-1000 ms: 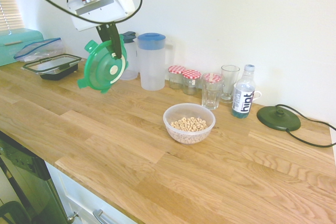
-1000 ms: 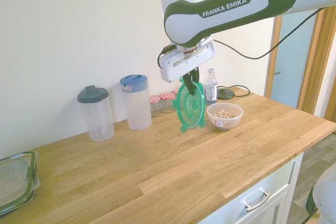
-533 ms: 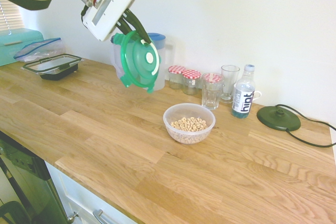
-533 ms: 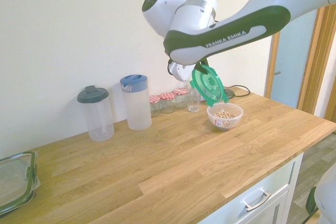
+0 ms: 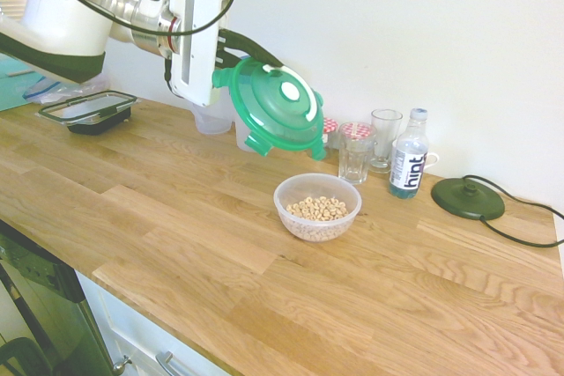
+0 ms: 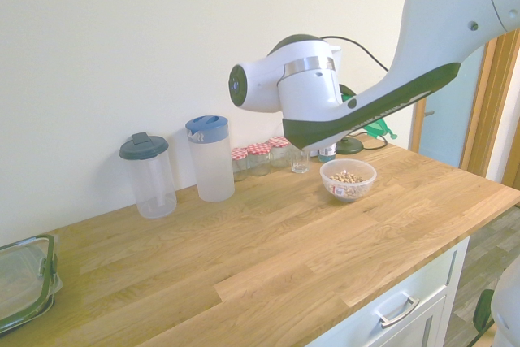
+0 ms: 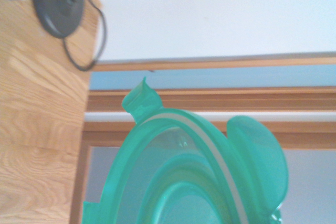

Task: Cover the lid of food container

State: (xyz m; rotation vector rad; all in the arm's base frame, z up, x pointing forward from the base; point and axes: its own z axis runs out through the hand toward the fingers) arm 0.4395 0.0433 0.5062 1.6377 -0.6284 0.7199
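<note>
Gripper (image 5: 231, 57) is clamped on the rim of the green lid (image 5: 278, 110), which hangs in the air ahead of it, tilted, its white central disc facing up and outward. To the far left of the gripper, back along the arm, a rectangular black-rimmed container (image 5: 88, 110) sits on the wooden countertop (image 5: 176, 244). Below the gripper and further right stands the food container (image 5: 317, 206), a round whitish bowl of tan cereal rings; the lid is above it and offset to the left, well apart, not yet over the opening.

Handling judgement: the lid looks light, thin and fairly stiff, though its clip tabs probably flex; smooth plastic may slip in a narrow edge pinch. The rim hold appears suitable, leaving the underside free to seat. The bowl looks light and may slide if pressed off-centre.

Legible writing: the bottle (image 5: 409, 165), right of the bowl, reads "hint". No other text is legible.
</note>
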